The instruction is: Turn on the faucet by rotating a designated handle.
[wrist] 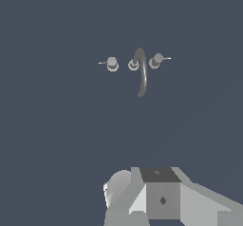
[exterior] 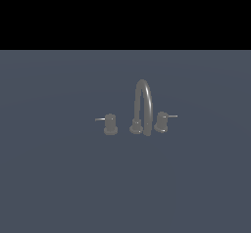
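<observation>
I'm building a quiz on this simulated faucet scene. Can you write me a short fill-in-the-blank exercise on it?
1. The faucet has ____ separate knob handles.
2. In the exterior view, the handle sits to the spout's ____.
3. The rod levers of the two knobs point ____ from the spout.
4. The exterior view shows no ____ near the faucet.

Missing words: two; left; away; arm

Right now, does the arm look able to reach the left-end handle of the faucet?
Probably yes. The handle stands apart from the spout, its thin lever pointing outward, and nothing lies between it and the end effector body. The arm is far off.
</observation>
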